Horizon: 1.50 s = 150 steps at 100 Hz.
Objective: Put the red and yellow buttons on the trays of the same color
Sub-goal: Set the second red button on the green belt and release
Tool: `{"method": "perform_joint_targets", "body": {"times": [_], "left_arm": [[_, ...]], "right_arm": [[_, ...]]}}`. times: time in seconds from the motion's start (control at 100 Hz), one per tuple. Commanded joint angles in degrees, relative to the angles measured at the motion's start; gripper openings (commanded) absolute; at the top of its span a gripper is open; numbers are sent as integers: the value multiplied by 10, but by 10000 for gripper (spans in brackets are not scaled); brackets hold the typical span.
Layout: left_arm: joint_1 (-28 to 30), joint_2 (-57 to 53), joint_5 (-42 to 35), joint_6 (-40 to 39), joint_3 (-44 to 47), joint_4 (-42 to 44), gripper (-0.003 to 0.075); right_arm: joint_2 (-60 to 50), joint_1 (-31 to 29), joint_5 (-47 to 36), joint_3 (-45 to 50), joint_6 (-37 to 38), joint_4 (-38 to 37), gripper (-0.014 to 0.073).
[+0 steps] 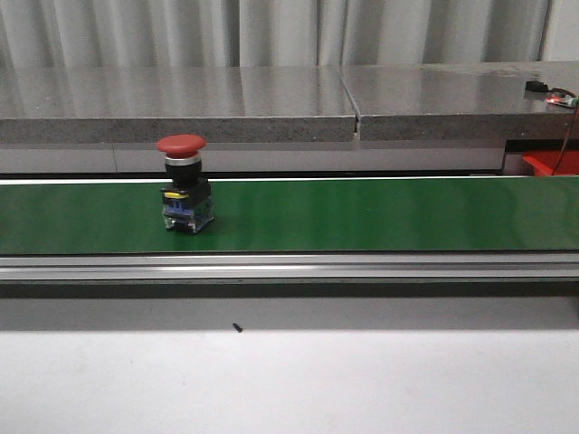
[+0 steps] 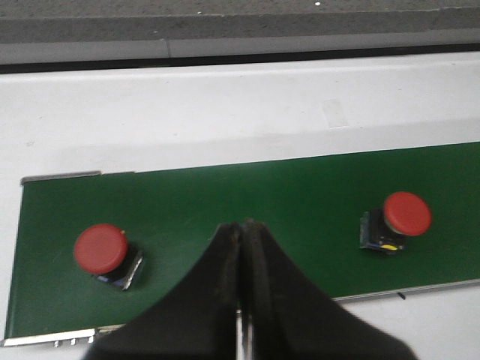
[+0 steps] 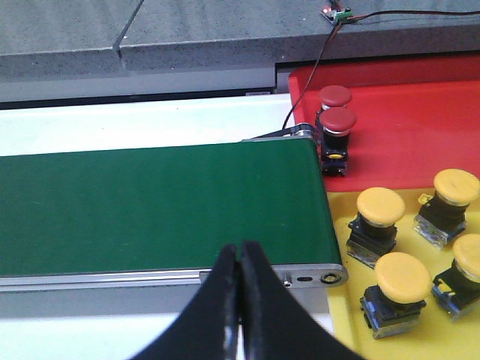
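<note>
A red button (image 1: 184, 181) stands upright on the green belt (image 1: 362, 215), left of centre in the front view. The left wrist view shows two red buttons on the belt, one (image 2: 103, 253) at one side and one (image 2: 397, 220) at the other, with my left gripper (image 2: 241, 225) shut and empty between them, above the belt. My right gripper (image 3: 240, 246) is shut and empty over the belt's end. Beside that end lie the red tray (image 3: 420, 127) holding two red buttons (image 3: 337, 127) and the yellow tray (image 3: 345, 315) holding several yellow buttons (image 3: 379, 210).
A grey stone ledge (image 1: 271, 99) runs behind the belt. A small circuit board with a lit red light (image 1: 561, 98) and a wire sits on it at the far right. A corner of the red tray (image 1: 552, 163) shows there. White table (image 1: 289, 380) lies in front.
</note>
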Motion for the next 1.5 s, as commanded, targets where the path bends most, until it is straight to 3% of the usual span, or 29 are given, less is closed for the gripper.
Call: {"method": "perform_joint_targets", "body": {"times": [0.0,0.28,0.63,0.82,1.49], "left_arm": [[-5,-31,-56,-37,16,19,-19],[-5,-132,-135,-76,160,38,-19],[-5,-288,-135,-76,290,38,-19],[-5,-331,-134,-76,310,38,-19],[-5,-331,-130,-76,310,38,-19]], "right_arm": [[2,0,-45,-14,-5,2,-67],[2,0,-45,-14,-5,2,-67],[2,0,-45,-14,-5,2,-67],[2,0,-45,-14,-5,2,-67],[2,0,-46,-14,-5,2,-67]]}}
